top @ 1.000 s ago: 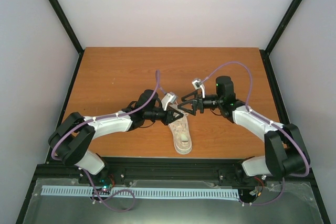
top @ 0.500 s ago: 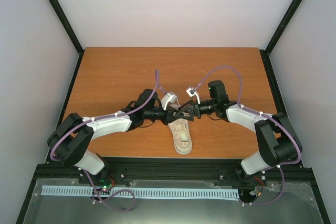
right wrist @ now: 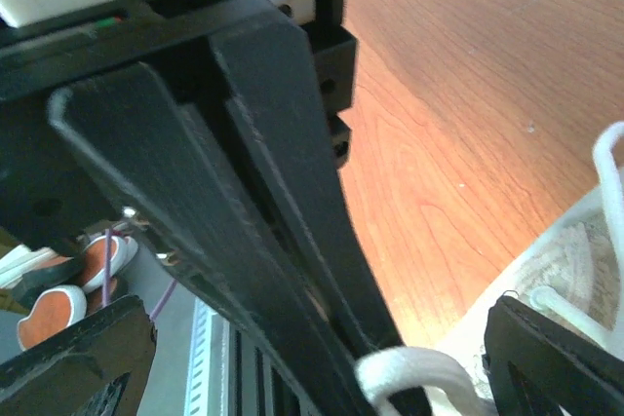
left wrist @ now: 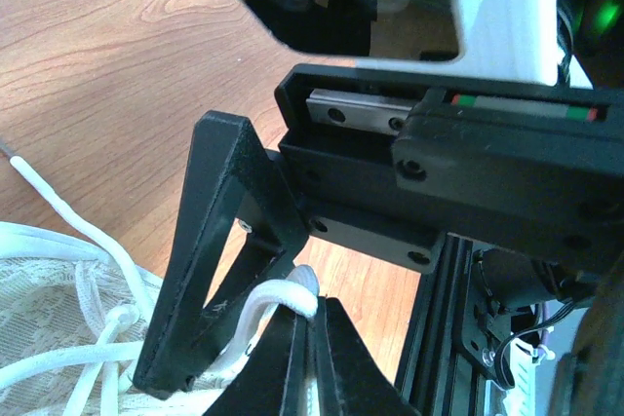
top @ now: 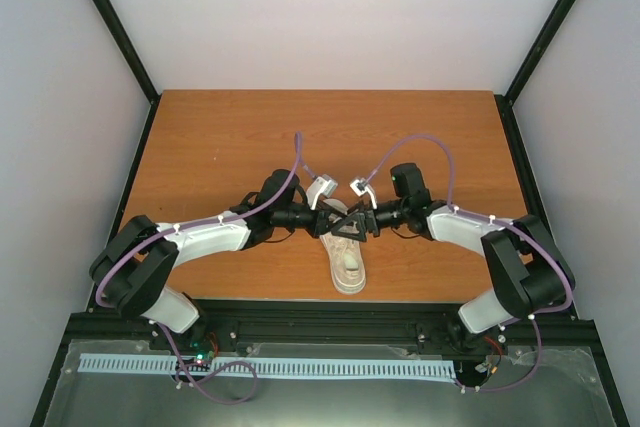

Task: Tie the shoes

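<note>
The cream sneaker (top: 349,265) lies at the table's near middle, toe towards the far edge. Both grippers meet above its laced part. My left gripper (top: 337,221) is shut on a loop of white lace (left wrist: 280,296), pinched at the fingertips (left wrist: 312,311). My right gripper (top: 357,224) is open, its jaws spread wide on either side of the left fingertips; one of its fingers (left wrist: 207,270) stands beside the loop. In the right wrist view the loop (right wrist: 414,373) hangs from the shut left fingers (right wrist: 244,172), between my own open fingers (right wrist: 322,367). Loose laces lie over the shoe (left wrist: 49,338).
The wooden table (top: 220,137) is bounded by black frame posts and pale walls. A black rail (top: 330,319) runs along the near edge, with a white slotted strip (top: 260,367) below it. Purple cables arc over both arms.
My right gripper has moved down, close by the left gripper's fingertips. The left gripper has held its place with the lace.
</note>
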### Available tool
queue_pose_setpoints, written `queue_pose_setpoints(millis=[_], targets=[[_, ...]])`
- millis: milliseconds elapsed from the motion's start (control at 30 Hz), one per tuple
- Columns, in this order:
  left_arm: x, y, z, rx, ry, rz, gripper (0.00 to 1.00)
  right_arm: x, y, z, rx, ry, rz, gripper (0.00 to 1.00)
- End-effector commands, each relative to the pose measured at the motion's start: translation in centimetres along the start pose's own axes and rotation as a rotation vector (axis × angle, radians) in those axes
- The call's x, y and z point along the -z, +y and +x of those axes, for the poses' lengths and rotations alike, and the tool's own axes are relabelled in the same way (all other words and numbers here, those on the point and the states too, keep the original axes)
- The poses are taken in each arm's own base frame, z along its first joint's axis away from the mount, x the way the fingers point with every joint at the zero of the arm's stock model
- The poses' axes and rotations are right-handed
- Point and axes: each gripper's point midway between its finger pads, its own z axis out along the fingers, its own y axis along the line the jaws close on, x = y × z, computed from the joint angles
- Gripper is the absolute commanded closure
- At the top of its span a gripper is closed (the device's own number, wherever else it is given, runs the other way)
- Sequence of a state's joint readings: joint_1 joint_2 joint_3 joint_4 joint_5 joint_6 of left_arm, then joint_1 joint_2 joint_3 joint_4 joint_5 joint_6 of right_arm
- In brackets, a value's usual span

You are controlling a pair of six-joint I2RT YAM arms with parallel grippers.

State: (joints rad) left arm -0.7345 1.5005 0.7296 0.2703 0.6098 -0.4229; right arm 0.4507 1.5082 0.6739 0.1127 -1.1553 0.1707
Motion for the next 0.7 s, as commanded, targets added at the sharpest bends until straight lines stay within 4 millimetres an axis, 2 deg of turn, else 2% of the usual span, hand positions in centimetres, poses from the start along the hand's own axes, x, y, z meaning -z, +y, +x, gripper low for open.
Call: queue_pose_setpoints(millis=[0,200,467,667], targets=[[0.5,-1.0,-1.9,-0.022,-0.058,0.03,0.99,0.1,-0.8,-0.3,0.036,-0.049,0.093,0.08],[0.4,-0.8,-1.8,-0.008,-0.057,0.026,0.99,2.0,-1.6,-1.2,0.104,-0.16,0.283,0.05],[0.4,-0.7,-1.9,-0.004,-0.058,0.023,0.99,1.3,-2.1,0.0,0.108,-0.14,0.337,0.07],[0.4,-0.4,-1.8,0.005,-0.06,0.005,0.99,2.8,-2.6,-0.1,0.13,-0.223,0.47,0.07]])
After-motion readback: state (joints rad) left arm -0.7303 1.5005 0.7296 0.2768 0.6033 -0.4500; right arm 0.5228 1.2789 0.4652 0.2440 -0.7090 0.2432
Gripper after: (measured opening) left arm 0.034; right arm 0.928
